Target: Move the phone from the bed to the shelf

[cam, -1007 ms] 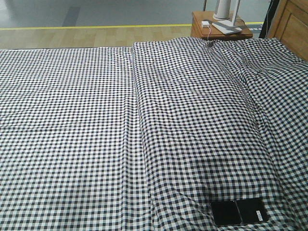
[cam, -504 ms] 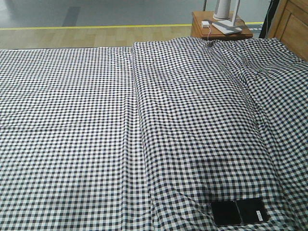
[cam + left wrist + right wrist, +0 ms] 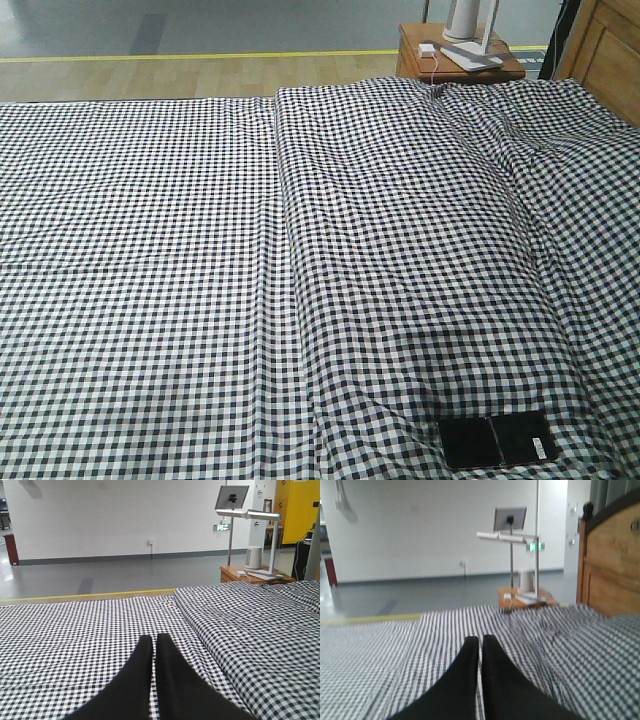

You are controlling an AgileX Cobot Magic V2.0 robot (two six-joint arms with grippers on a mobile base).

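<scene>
Nothing moved since a second ago. Left gripper (image 3: 154, 640) fingers pressed together, empty; right gripper (image 3: 480, 641) likewise. Bed (image 3: 75, 625) beneath and beyond both. Nightstand (image 3: 527, 597) far ahead-right of right fingers. Phone (image 3: 497, 440) flat on bed, outside both wrist views.

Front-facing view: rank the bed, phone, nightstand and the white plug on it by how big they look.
1. bed, fills most of the frame.
2. phone and nightstand look alike; the nightstand is far off and partly hidden, so unranked.
3. white plug, smallest.
</scene>
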